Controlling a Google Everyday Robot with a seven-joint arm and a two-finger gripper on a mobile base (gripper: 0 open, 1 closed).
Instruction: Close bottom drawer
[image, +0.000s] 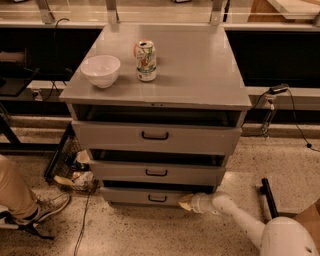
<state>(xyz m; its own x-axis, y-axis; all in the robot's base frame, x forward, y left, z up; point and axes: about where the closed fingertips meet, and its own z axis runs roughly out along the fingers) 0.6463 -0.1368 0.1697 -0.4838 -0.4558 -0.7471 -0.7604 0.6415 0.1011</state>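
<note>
Little done, we judge: bottom drawer (145, 196), lowest of three, juts out, dark gap above. Pincer (186, 202) at its front's right end; spread we cannot tell. Push-in left.

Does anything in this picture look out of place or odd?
All three drawers of the grey metal cabinet stand partly pulled out, with dark gaps above their fronts. The robot's pincer sits at the right end of the lowest, short-fronted grey drawer. The white bowl and drink can stand upright.
</note>
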